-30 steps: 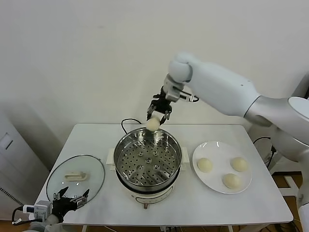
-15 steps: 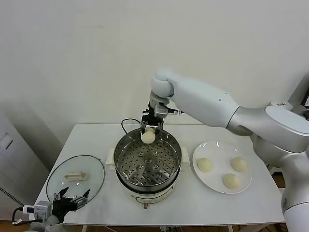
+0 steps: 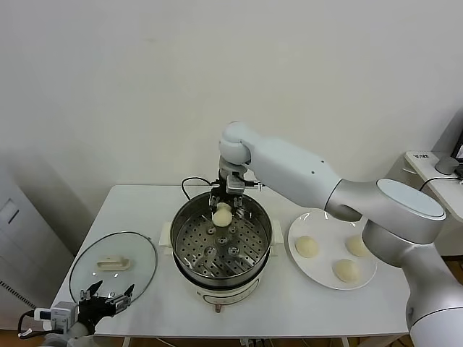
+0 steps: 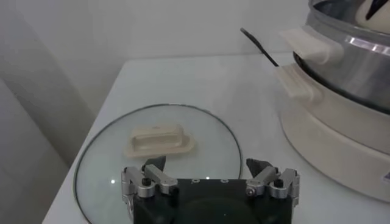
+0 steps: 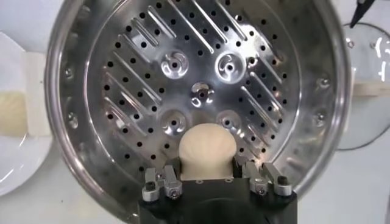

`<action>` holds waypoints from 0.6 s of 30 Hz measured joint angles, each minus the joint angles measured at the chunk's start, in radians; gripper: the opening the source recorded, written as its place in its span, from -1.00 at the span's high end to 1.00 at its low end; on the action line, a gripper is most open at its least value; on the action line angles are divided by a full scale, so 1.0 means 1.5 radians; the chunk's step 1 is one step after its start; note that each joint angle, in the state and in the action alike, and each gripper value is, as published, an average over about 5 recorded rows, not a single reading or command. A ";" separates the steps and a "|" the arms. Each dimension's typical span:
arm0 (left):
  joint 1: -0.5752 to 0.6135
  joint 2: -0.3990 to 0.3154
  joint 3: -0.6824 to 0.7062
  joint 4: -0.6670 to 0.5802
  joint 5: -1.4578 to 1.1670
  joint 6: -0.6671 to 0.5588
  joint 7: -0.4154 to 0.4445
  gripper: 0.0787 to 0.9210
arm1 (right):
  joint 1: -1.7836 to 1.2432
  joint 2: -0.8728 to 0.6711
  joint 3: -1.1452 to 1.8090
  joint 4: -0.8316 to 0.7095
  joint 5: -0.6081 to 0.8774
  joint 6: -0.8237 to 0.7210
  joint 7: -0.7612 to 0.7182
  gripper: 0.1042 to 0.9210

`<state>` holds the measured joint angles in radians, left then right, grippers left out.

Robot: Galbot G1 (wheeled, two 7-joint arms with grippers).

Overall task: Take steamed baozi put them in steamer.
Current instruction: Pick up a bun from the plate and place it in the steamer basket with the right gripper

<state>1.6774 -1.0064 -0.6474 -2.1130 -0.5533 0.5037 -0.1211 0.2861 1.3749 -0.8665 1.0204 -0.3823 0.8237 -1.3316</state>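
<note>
My right gripper (image 3: 223, 210) is shut on a pale cream baozi (image 3: 223, 214), held just inside the far rim of the steamer (image 3: 187, 217). The right wrist view shows that baozi (image 5: 206, 151) squeezed between the jaws, above the perforated tray (image 5: 201, 91) of the steel pot, which holds no other bun. Three more baozi (image 3: 307, 246) (image 3: 357, 245) (image 3: 346, 270) lie on the white plate (image 3: 322, 220) to the right of the steamer. My left gripper (image 3: 105, 300) hovers open at the table's front left corner, over the edge of the glass lid (image 4: 158, 143).
The glass lid (image 3: 116, 264) with its cream handle lies flat left of the steamer. A black cord (image 3: 189, 182) runs from behind the pot. The steamer's white base and side handle (image 4: 304, 45) stand close to the left gripper.
The right arm has carried the baozi leftward and down, from above the steamer's far rim to inside the pot. The left arm has not moved.
</note>
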 measured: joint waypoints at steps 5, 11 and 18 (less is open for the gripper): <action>-0.001 0.000 0.001 0.000 0.000 0.000 0.000 -0.77 | -0.014 0.004 0.012 -0.005 -0.027 0.000 0.004 -0.11; 0.000 0.000 0.000 -0.001 -0.001 -0.001 0.001 -0.77 | -0.017 0.002 0.021 -0.006 -0.034 0.000 0.010 -0.53; 0.002 0.000 0.000 -0.001 -0.002 -0.002 0.001 -0.77 | 0.013 -0.013 0.016 -0.003 0.010 0.000 0.007 -0.76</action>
<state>1.6804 -1.0062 -0.6476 -2.1152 -0.5558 0.5012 -0.1191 0.3060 1.3550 -0.8428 1.0154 -0.3680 0.8238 -1.3204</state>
